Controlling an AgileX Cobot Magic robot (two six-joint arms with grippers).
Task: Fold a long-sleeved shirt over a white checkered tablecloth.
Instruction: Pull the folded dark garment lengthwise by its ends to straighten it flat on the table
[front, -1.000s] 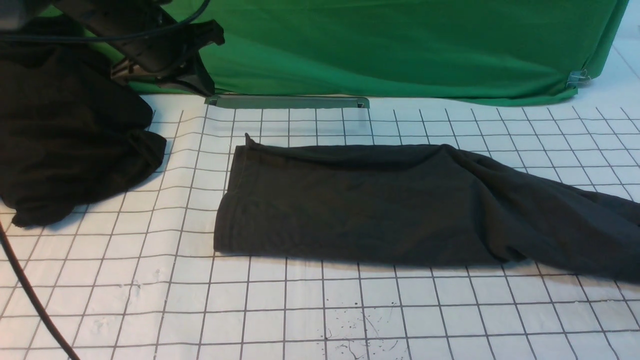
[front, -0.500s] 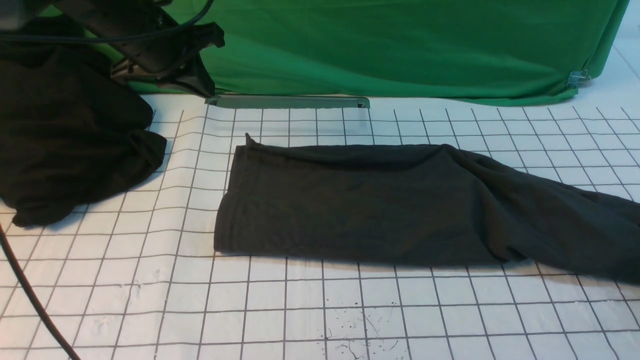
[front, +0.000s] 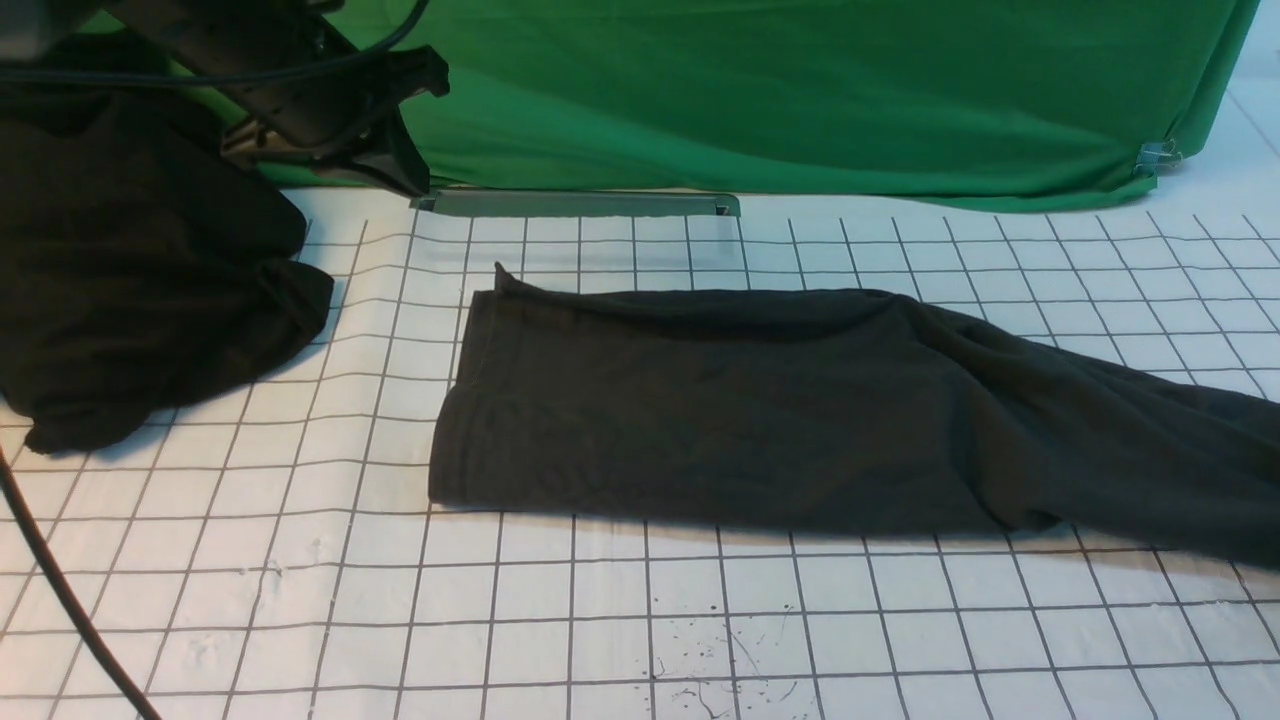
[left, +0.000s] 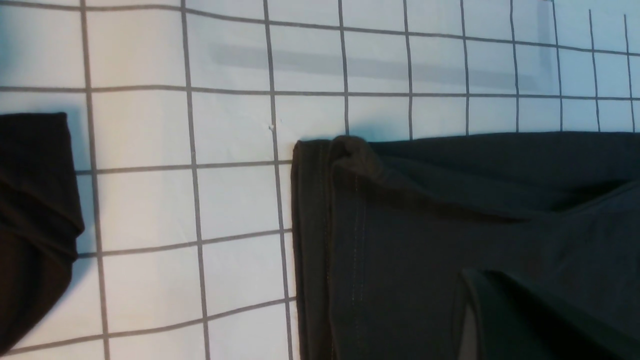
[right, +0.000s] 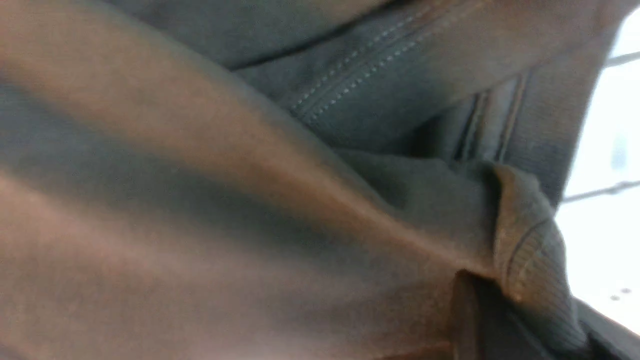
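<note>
Right gripper (right: 520, 300) is pinching the bunched edge of the shirt (front: 720, 420), which is lying on the checkered tablecloth (front: 600, 640); soft and limp, it is probably needing hem-edge holds.

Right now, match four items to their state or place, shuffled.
1. long-sleeved shirt
2. left end effector
3. right end effector
4. green cloth

A. gripping dark fabric
B. beyond the checkered tablecloth's far edge
C. spread out, running off the front view's right edge
D. shut, gripping nothing

Pairs: 1-C, 2-D, 3-A, 4-B
</note>
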